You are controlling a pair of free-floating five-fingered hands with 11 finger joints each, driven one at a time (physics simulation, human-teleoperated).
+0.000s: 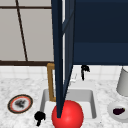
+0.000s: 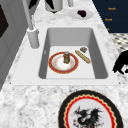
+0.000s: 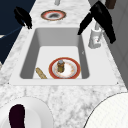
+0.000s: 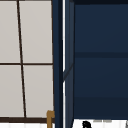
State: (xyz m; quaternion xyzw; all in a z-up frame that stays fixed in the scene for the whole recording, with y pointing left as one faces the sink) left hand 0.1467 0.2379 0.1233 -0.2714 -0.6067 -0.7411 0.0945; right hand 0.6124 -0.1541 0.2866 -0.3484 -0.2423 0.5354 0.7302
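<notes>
My left hand (image 1: 39,117) hovers at the sink's front left corner, fingers hanging loosely and holding nothing; it appears at the counter's front edge in the left side view (image 2: 122,62) and the right side view (image 3: 23,16). My right hand (image 1: 85,69) floats behind the sink by the faucet (image 3: 95,37), its fingers (image 3: 103,18) straight and empty. Inside the sink (image 2: 47,50) lies a red-rimmed plate (image 2: 57,65) with a small jar (image 2: 66,57) standing on it. A bread stick (image 2: 82,56) lies beside the plate.
An open dark blue cabinet door (image 1: 60,57) hangs over the sink's middle. A red ball (image 1: 71,116) shows at the sink's front. A dragon plate (image 1: 20,103) lies left. A bowl (image 1: 110,110) with a dark item and a grey container (image 1: 123,82) stand right.
</notes>
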